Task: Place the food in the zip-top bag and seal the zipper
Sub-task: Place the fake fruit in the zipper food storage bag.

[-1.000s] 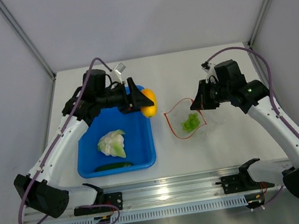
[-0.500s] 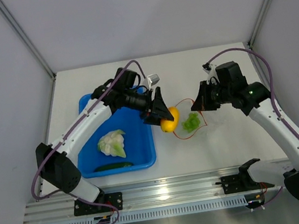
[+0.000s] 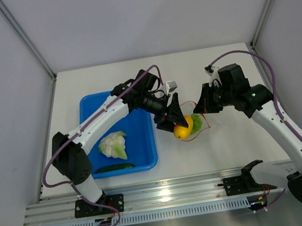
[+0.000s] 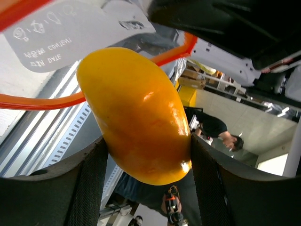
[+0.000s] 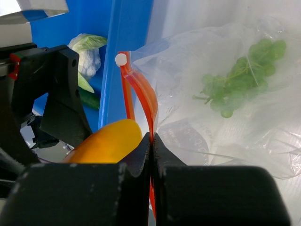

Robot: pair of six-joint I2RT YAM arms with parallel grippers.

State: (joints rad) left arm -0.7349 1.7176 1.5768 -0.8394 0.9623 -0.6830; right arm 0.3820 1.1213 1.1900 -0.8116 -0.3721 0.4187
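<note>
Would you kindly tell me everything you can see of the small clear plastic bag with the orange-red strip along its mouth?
The clear, crinkly plastic bag is held up over the white table, right of the blue plastic tray. Its orange-red zipper strip rims an open mouth; the shut right gripper pinches that strip. A green grape bunch lies inside, and the orange-yellow fruit, held by the left gripper, sits at the mouth.

fruit 1 | cabbage 1 | grape bunch 1 | cucumber 1 | bag 1 | tray 1
</note>
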